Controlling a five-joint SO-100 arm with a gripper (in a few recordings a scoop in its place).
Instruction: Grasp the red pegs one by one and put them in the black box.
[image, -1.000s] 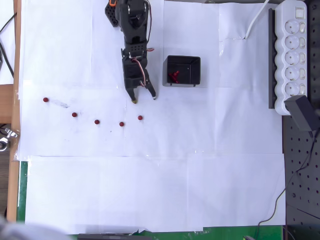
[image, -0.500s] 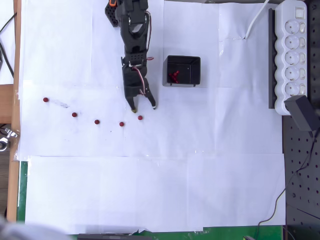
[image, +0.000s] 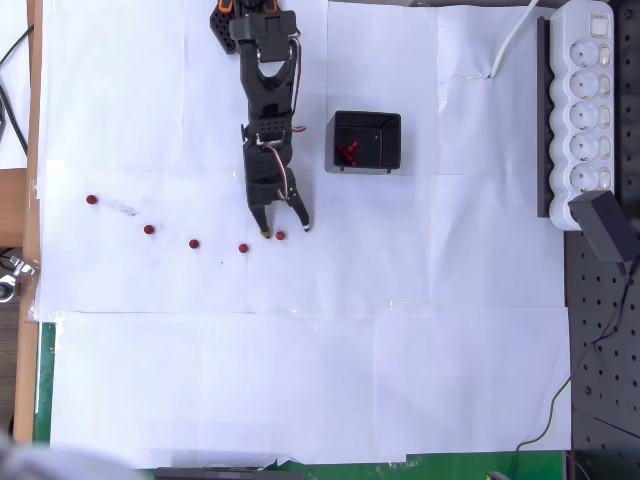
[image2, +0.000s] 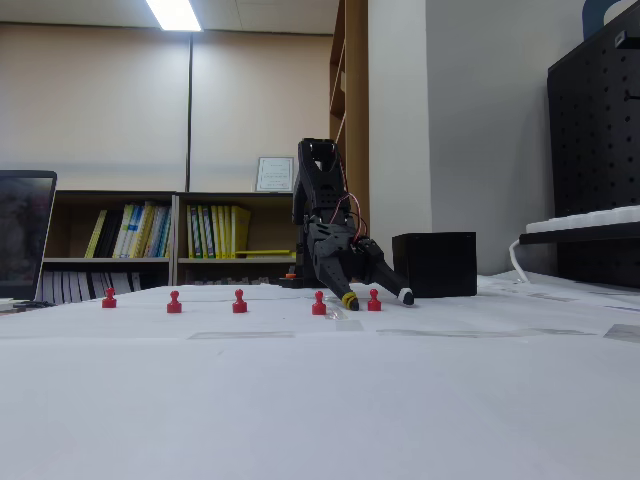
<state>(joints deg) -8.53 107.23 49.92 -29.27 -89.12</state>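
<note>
The hand (image: 284, 231) is low over the white-papered worktop (image: 300, 380), its two fingers spread apart with one peg (image: 281, 236) between the tips; in the fixed view the hand (image2: 377, 297) reaches down to the paper with that peg (image2: 373, 299) standing between a yellow-tipped finger (image2: 349, 299) and a white-tipped one. Whether either tip touches the peg cannot be told.

Five pegs lie in a loose row across the paper in the overhead view: the one at the hand, then one just beside it (image: 243, 248), then others at (image: 194, 243), (image: 149, 229) and (image: 92, 200). The box (image: 366, 141) sits near the arm, to the right in the overhead view, with red pieces (image: 347, 153) inside.

A white power strip (image: 588, 95) lies along the right edge. No writing on anything can be read; book spines on the far shelf (image2: 170, 232) are too small.
</note>
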